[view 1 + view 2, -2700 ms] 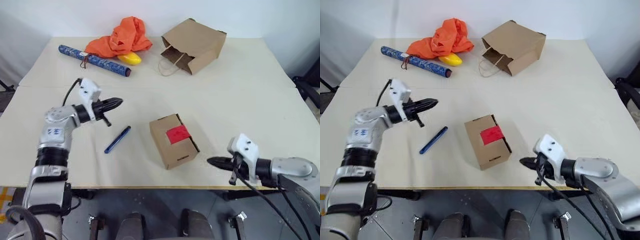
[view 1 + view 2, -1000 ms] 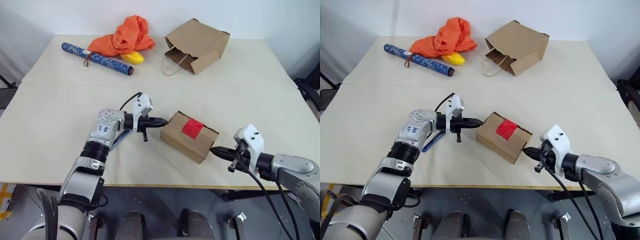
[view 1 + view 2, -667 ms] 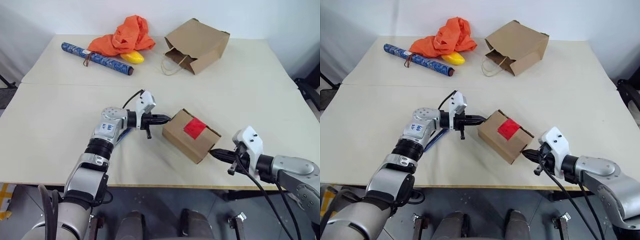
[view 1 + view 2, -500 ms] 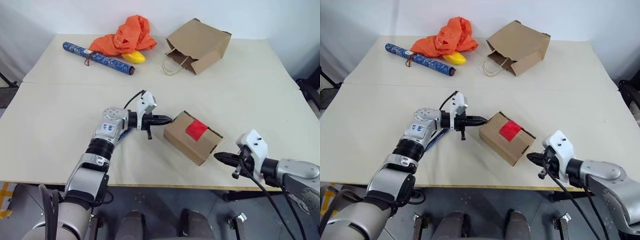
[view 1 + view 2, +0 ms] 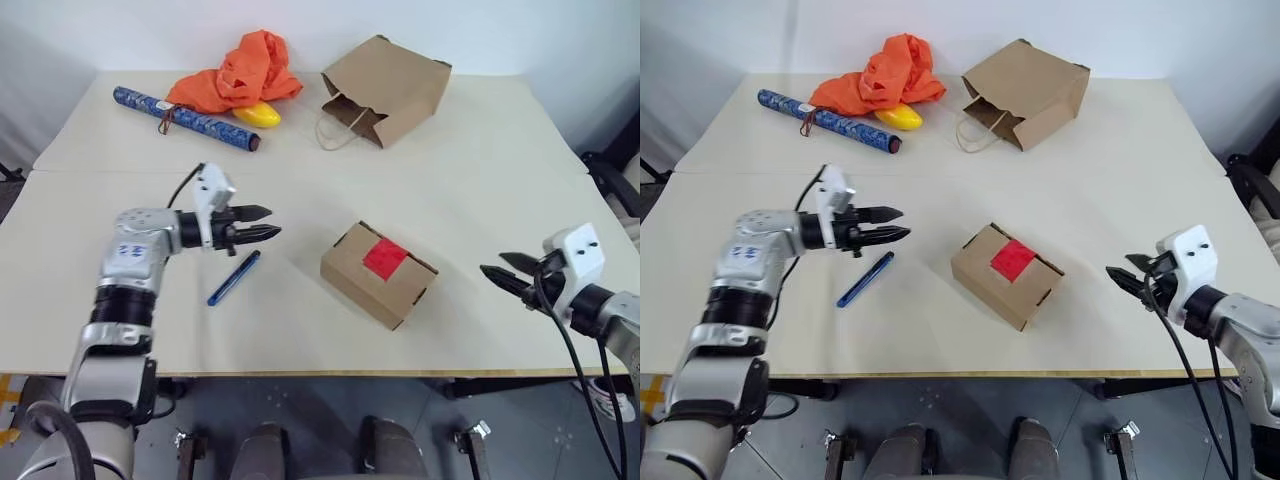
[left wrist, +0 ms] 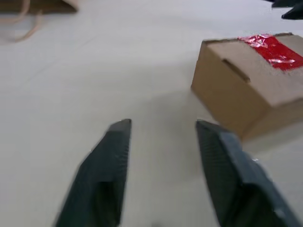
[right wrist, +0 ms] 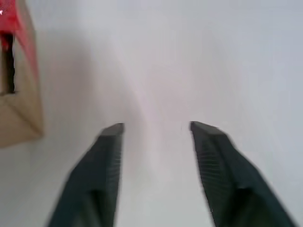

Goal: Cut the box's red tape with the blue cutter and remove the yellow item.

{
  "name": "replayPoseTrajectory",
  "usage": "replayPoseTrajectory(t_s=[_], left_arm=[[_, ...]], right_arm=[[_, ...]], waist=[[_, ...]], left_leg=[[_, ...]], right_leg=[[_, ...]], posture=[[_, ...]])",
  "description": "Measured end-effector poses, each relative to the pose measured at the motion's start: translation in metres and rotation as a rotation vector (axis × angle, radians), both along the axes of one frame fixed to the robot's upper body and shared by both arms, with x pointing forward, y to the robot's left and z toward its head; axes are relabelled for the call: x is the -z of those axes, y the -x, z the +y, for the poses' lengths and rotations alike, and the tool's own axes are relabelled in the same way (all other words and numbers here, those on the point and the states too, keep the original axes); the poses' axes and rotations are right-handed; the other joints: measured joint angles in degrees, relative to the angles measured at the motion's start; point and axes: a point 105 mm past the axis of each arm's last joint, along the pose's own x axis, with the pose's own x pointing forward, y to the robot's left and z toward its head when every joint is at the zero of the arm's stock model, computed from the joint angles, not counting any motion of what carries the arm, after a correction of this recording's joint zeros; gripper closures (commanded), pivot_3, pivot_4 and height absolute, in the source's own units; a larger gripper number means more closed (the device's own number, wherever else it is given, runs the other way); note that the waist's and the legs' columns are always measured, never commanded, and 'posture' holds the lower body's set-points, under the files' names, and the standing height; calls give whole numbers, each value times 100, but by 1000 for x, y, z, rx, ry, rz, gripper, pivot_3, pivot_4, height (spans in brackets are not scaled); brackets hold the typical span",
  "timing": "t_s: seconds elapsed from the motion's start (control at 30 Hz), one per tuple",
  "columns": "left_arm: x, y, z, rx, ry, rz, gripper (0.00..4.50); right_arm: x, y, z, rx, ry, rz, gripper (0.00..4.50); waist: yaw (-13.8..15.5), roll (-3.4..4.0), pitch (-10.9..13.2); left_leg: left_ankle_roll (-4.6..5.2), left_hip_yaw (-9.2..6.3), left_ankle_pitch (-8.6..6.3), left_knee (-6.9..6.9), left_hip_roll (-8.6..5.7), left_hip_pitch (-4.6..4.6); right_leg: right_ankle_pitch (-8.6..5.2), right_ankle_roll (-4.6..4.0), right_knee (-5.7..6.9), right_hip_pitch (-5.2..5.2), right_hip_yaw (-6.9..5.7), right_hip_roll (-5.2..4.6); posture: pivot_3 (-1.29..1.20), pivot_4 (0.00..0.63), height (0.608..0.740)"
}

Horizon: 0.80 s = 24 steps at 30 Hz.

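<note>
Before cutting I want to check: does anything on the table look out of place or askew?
The paper bag lies tipped on its side. The box sits at an angle to the table edge, red tape unbroken.

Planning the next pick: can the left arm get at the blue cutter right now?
Probably yes. The left tool hangs open just above the blue cutter, which lies alone on bare table, apart from the box; nothing stands between them.

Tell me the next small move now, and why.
Probably lower the left gripper onto the cutter and close on it. Both grippers are open and empty, the cutter lies just below the left one, and the red tape on the box is uncut.
</note>
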Motion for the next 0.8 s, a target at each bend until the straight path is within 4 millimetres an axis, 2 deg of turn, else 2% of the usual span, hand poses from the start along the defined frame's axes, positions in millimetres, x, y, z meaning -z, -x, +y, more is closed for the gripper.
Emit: replayPoseTrajectory(t_s=[0.1, 0.13, 0.23, 0.33, 0.43, 0.57, 0.67, 0.8], left_arm=[[-5, 14, 21, -53, 17, 24, 250], [-7, 19, 27, -68, 25, 29, 16], [-2, 45, 60, -164, 5, 68, 16], [19, 80, 88, -268, 2, 171, 16], [36, 107, 93, -317, 5, 234, 16], [40, 133, 99, -404, 0, 217, 16], [42, 142, 98, -442, 6, 198, 16], [44, 144, 95, -471, 25, 185, 16]], right_arm=[[-10, -6, 5, -56, -3, -52, 119], [-13, -9, 8, -78, -4, -64, 0], [-23, -14, 16, -152, 2, -125, 0], [-29, -14, 23, -244, 6, -164, 0], [-35, -13, 30, -323, -18, -177, 0], [-43, -12, 36, -395, -47, -182, 0], [-44, -10, 40, -443, -65, -176, 0], [-48, -10, 46, -479, -95, -160, 0]], waist=[[2, 0, 0], [3, 0, 0], [-70, 7, 3], [-150, 15, 8], [-134, 14, 10], [-41, 14, 10], [-7, 15, 10], [-17, 15, 9]], left_leg=[[-1, 0, -1, 5, 0, 0], [-1, -1, -1, 8, 0, 0], [-6, 2, -4, -2, 4, 11], [-12, 4, -7, -14, 6, 28], [-13, 3, -8, -8, 8, 30], [-12, 6, -9, 1, 9, 36], [-11, 10, -10, 1, 9, 38], [-11, 13, -11, 1, 9, 39]], right_leg=[[0, 0, 0, 3, 2, 0], [0, 0, 0, 4, 3, 0], [0, 0, 4, 2, 7, 1], [0, 0, 16, 6, 8, 0], [0, 0, 19, 11, 9, 0], [-2, -4, 19, 16, 15, 0], [-3, -5, 19, 17, 19, 0], [-3, -6, 20, 15, 19, 1]], posture=[[0, 150, 740], [0, 150, 740], [0, 150, 740], [0, 150, 740], [0, 150, 740], [0, 150, 740], [0, 150, 740], [0, 150, 740]])
